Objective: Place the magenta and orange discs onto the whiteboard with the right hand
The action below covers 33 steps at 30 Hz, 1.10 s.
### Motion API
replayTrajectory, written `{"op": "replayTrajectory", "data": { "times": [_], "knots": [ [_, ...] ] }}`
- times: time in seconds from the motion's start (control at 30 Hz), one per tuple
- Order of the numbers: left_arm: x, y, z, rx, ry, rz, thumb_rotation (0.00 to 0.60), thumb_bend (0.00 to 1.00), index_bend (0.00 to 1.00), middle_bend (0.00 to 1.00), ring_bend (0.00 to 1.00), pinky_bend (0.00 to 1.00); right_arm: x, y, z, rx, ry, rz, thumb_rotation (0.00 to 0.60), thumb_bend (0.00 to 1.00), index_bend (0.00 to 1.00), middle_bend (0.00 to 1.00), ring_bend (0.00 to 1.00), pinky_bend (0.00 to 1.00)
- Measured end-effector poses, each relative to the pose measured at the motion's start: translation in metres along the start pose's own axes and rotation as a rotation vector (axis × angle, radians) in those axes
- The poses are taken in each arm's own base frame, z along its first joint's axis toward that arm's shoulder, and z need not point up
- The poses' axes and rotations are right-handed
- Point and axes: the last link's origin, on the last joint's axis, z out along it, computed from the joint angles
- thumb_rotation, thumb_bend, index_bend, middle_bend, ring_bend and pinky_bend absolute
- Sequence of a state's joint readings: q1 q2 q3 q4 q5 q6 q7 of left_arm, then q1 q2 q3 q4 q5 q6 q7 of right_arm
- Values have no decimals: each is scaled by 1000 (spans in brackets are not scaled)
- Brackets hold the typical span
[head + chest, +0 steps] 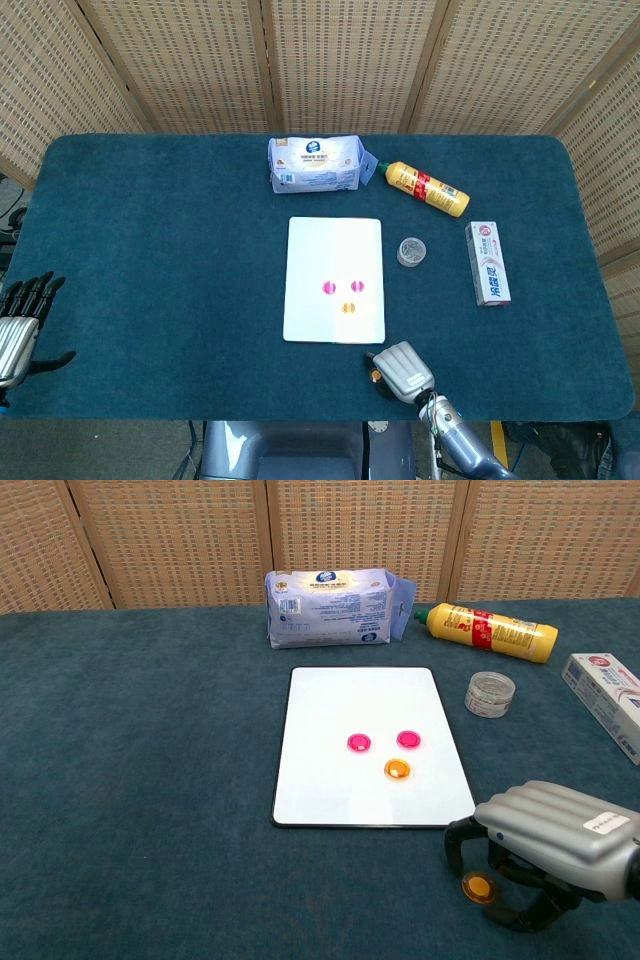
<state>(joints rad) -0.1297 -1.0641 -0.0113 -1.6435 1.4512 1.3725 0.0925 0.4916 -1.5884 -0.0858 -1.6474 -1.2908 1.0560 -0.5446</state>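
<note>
Labels too small to read. Whiteboard [360,712] carries two magenta discs [358,743], one orange disc [397,770]; second orange disc [478,888] inside right hand's [545,840] curled fingers, grip unclear. Left hand [18,325] spread, empty.

The right hand [545,850] runs off the chest view's right edge, and whether its fingers [458,842] touch the orange disc [478,888] cannot be told.

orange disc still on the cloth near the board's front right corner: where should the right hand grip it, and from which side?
Pinch the orange disc across its rim, coming down from above. It lies flat on the cloth, so only its thin edge offers purchase. The right hand already arches over it, fingers curled to either side. The whiteboard lies just beyond, so probably a short carry.
</note>
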Motion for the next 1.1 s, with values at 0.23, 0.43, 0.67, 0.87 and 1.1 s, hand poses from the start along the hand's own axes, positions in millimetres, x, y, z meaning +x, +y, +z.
{"op": "replayTrajectory", "data": {
  "times": [0.23, 0.43, 0.67, 0.87, 1.1],
  "knots": [
    [0, 0, 0, 1, 0, 1, 600, 0, 0, 0, 0, 0, -3, 2, 1, -8, -7, 13, 600, 363, 485, 909, 925, 1000],
    [-1, 1, 0, 0, -3, 3, 600, 0, 0, 0, 0, 0, -2, 2, 1, -6, -4, 23, 600, 363, 495, 909, 925, 1000],
    [0, 0, 0, 2, -2, 0, 600, 0, 0, 0, 0, 0, 11, -1, 7, 3, 26, 35, 600, 363, 495, 909, 925, 1000],
    [-1, 0, 1, 5, -3, -1, 600, 0, 0, 0, 0, 0, 44, -12, 25, 20, 76, 53, 600, 363, 495, 909, 925, 1000],
    [0, -2, 2, 14, 1, -3, 600, 0, 0, 0, 0, 0, 80, -27, 57, 21, 109, 45, 600, 363, 495, 909, 925, 1000]
  ]
}}
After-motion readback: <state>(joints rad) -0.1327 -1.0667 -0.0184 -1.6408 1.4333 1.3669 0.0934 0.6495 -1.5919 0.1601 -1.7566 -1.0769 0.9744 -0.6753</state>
